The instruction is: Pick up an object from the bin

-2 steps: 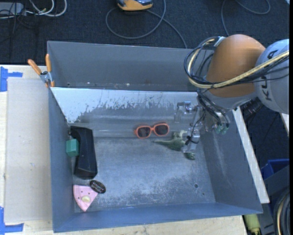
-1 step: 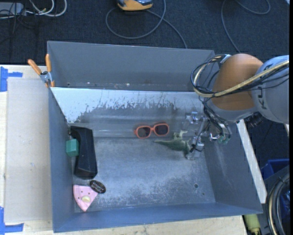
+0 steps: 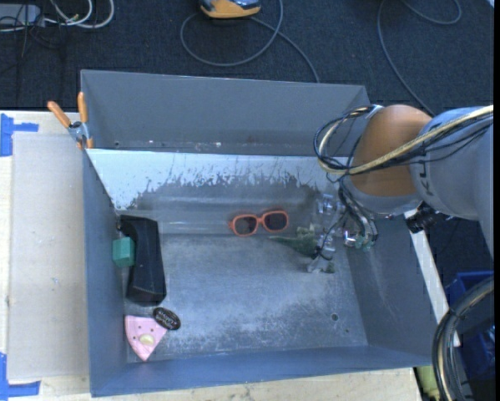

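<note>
My gripper (image 3: 322, 257) is low over the bin floor at the right of the middle, under the arm's orange cover. A small dark green thing (image 3: 297, 241) lies right at its left side, touching or nearly touching it; I cannot tell whether it is held. A pair of orange sunglasses (image 3: 260, 222) lies a little further left, near the back wall.
Along the left wall lies a long black box (image 3: 146, 260) with a teal piece (image 3: 123, 251) at its side. A pink triangular thing (image 3: 143, 337) and a small black oval (image 3: 167, 318) lie in the front left corner.
</note>
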Controlling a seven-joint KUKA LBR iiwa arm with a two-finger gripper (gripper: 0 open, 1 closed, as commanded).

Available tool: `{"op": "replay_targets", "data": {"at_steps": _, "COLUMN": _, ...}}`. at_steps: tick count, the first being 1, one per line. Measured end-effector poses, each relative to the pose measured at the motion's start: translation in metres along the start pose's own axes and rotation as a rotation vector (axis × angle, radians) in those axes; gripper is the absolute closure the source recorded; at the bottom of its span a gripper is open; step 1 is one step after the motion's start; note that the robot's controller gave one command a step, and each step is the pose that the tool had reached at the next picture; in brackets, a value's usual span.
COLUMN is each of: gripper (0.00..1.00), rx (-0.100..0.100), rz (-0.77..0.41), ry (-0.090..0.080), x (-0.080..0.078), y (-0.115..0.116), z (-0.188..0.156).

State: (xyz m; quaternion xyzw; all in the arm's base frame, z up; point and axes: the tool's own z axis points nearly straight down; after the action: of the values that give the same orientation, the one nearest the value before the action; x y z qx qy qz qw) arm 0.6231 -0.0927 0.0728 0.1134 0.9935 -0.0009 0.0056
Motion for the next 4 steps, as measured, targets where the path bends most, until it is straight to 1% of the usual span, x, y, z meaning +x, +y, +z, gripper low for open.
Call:
{"op": "replay_targets", "data": {"at_steps": 1, "gripper": 0.0, "rx": -0.002, "rz": -0.056, "ry": -0.01, "x": 0.01, "y": -0.002, "z": -0.004}}
{"op": "replay_targets", "data": {"at_steps": 2, "gripper": 0.0, "rx": 0.0, "rz": -0.003, "ry": -0.006, "x": -0.001, "y": -0.001, "z": -0.003}}
{"op": "replay_targets", "data": {"at_steps": 3, "gripper": 1.0, "rx": -0.002, "rz": -0.055, "ry": -0.023, "x": 0.006, "y": -0.002, "z": -0.008}}
{"op": "replay_targets", "data": {"at_steps": 4, "gripper": 1.0, "rx": -0.002, "rz": -0.055, "ry": -0.022, "x": 0.006, "y": -0.001, "z": -0.008}}
